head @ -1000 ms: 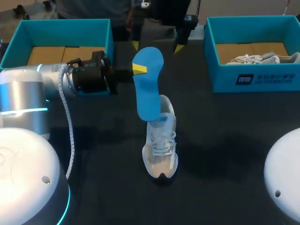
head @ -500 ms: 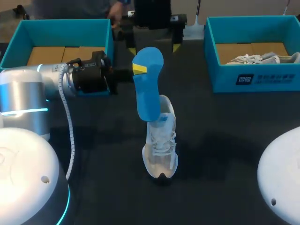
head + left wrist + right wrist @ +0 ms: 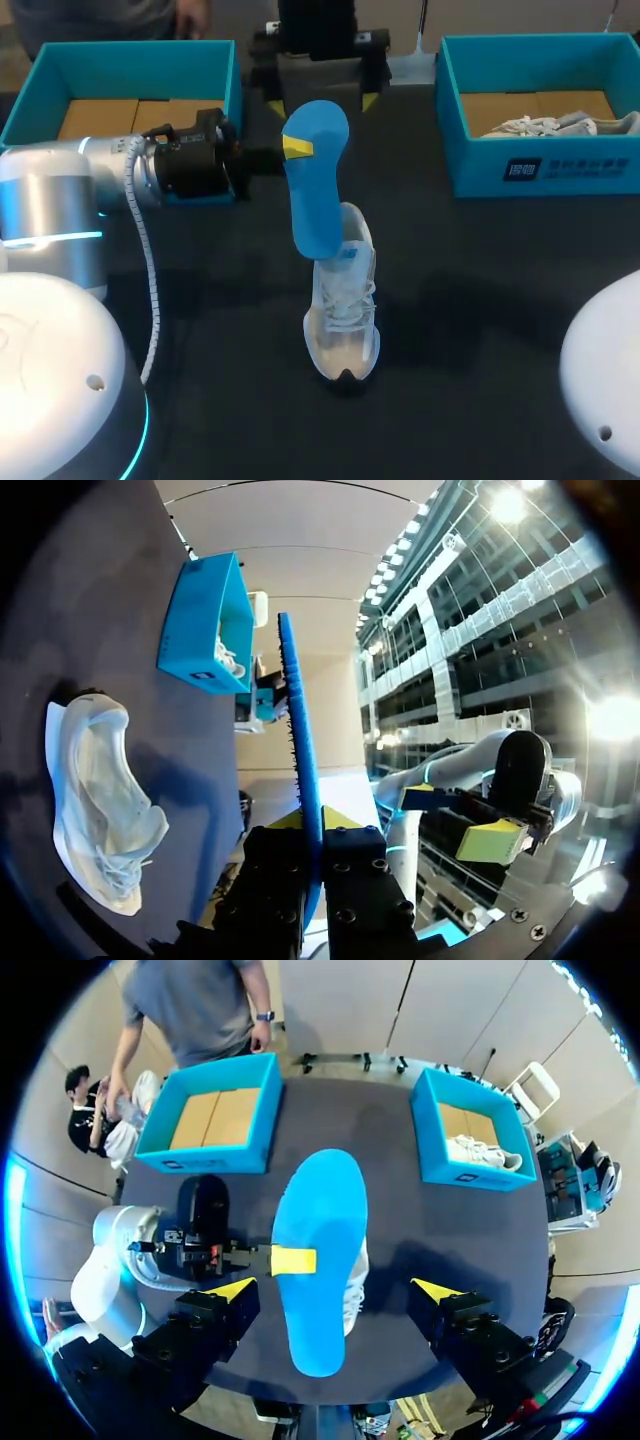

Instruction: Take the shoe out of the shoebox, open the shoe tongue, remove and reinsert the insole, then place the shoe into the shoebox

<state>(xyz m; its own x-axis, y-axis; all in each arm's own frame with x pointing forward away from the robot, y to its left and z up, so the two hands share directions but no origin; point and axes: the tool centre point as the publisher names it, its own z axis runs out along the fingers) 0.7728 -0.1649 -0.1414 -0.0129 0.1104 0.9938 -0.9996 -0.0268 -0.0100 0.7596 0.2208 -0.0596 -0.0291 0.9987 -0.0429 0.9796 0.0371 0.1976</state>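
Note:
A white shoe stands on the dark table, toe toward the near edge. My left gripper is shut on the edge of a blue insole, held in the air over the shoe's heel. Whether the insole's low end touches the shoe I cannot tell. In the left wrist view the insole shows edge-on, running ahead from that gripper, with the shoe off to one side. My right gripper hangs high over the table, open wide and holding nothing, looking down on the insole. It also shows at the far side.
A teal shoebox with a cardboard floor sits at the far left, behind my left arm. A second teal shoebox at the far right holds another white shoe. Dark table surface lies between the boxes and around the shoe.
My right gripper has drifted a little to the left at the far side of the table. The left arm, insole and shoe have not moved.

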